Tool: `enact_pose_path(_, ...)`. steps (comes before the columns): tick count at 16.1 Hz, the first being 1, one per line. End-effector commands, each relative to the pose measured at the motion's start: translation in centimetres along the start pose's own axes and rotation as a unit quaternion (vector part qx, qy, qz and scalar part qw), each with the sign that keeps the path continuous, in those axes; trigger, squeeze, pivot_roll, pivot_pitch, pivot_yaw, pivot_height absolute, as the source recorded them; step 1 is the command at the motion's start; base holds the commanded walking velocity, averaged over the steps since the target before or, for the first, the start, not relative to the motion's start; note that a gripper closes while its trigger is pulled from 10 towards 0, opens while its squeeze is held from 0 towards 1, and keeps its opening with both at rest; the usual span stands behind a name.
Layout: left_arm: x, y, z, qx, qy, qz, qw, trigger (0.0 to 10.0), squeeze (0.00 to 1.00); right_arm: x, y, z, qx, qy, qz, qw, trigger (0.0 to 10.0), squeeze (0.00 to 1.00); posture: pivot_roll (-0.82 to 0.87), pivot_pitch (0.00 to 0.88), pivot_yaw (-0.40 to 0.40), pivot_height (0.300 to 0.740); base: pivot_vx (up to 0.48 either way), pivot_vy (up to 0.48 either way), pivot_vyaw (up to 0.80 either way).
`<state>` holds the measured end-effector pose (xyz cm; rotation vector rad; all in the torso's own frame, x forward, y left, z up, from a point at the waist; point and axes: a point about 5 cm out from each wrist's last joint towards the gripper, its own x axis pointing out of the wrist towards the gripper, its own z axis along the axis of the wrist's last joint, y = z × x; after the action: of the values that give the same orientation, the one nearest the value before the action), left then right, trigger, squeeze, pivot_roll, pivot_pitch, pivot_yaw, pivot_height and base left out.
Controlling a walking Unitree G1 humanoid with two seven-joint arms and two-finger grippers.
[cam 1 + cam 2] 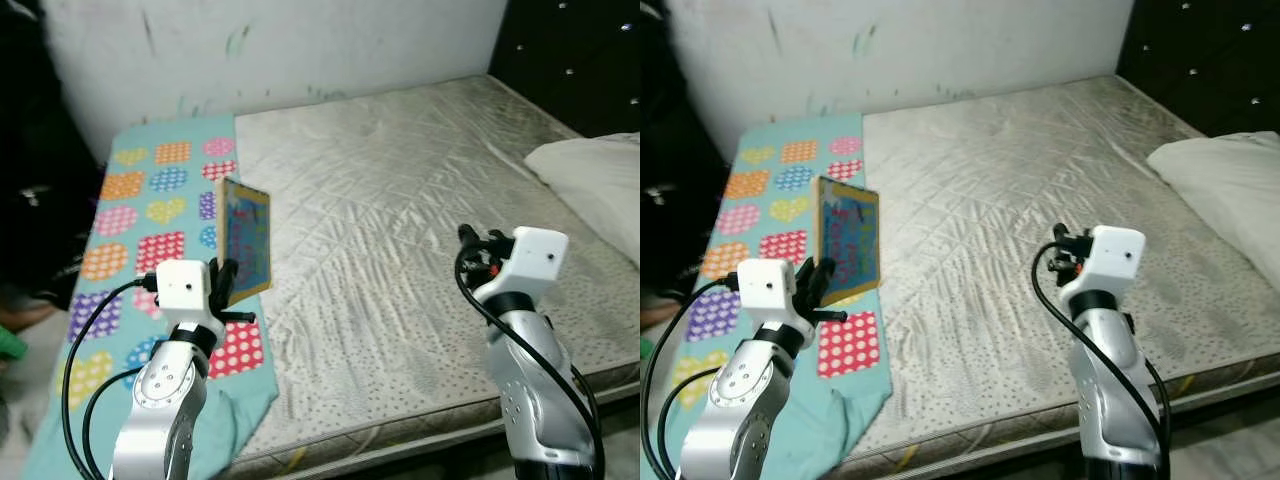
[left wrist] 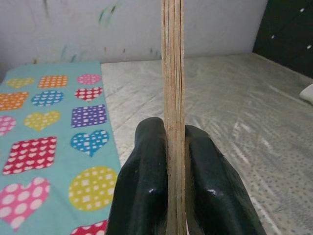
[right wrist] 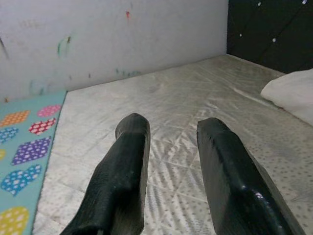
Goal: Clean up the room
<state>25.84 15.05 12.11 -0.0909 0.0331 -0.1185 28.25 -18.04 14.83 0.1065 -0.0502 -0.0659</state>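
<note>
Here's the bare quilted grey mattress (image 1: 400, 200) of the bed, running from the pale scuffed wall (image 1: 280, 40) at twelve o'clock down toward the robot. Along its nine o'clock side lies a teal blanket printed with bright dotted hearts, squares and circles (image 1: 130, 200), its near end spilling over the bed's edge. At two o'clock, a white pillow (image 1: 590, 180), cut off by the frame edge, sits below a dark studded headboard (image 1: 580, 60).

Left arm is raised, elbow bent, over the blanket's near end, and the left tool (image 1: 226, 283) is pinching the lower edge of a thin children's board book with a colourful blue picture face and yellow border (image 1: 245, 240), holding it upright above the blanket's inner edge. Whatever is printed on it is too small to read. In the left wrist view the book (image 2: 173, 73) stands edge-on, fingers (image 2: 142, 191) pressed against both faces.

Right arm is up over the mattress's near edge at four o'clock; the right tool (image 3: 168, 147) is spread, holding nothing.
</note>
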Motion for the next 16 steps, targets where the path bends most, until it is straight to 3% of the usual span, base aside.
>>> enact_pose_path(1,-0.12,-0.02,1.05,0.007,-0.024,-0.006,1.000,10.0,0.00,-0.10,0.42,0.46,0.001,-0.006,0.010,1.000,10.0,0.00,-0.22,0.015,0.086,0.740,0.000,0.000,0.00)
enact_pose_path(4,-0.20,-0.98,1.04,0.002,-0.025,-0.028,0.999,10.0,0.00,-0.32,0.32,0.55,-0.001,-0.006,0.010,1.000,10.0,0.00,-0.23,0.025,0.086,0.740,0.000,0.000,0.00)
enact_pose_path(16,-0.33,-0.74,0.91,0.010,-0.016,-0.025,1.000,10.0,0.00,-0.55,0.43,0.27,0.000,0.002,0.007,1.000,10.0,0.00,-0.22,0.041,0.088,0.740,0.000,-0.115,0.00)
